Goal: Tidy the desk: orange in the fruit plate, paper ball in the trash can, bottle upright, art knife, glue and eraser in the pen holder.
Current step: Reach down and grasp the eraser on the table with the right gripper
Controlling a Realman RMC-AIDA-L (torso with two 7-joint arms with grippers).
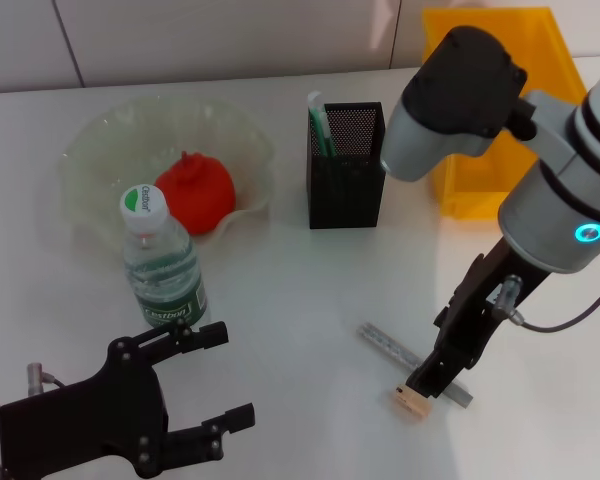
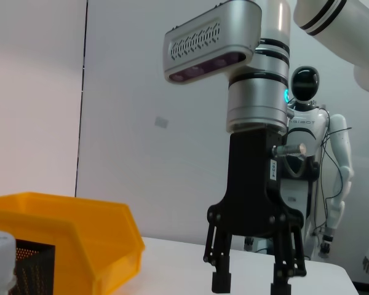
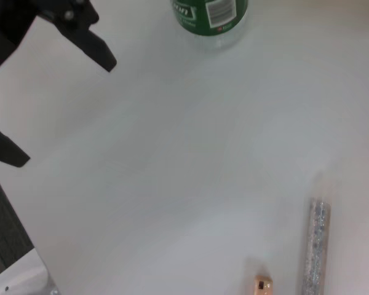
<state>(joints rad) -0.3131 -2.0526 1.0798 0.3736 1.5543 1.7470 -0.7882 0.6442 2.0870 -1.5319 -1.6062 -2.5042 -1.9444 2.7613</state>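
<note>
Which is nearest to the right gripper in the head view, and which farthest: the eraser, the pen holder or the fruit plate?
Measured from the right gripper, low over the desk at front right:
1. The eraser, just beside the fingers on the robot's left.
2. The pen holder, farther back, near the middle of the desk.
3. The fruit plate, far back on the left, with the orange in it.

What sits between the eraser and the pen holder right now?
Only the knife does. The eraser lies by the right claw on bare table; the knife lies right beside it, slightly across the way, but flat. The pen holder stands open-topped beyond.
</note>
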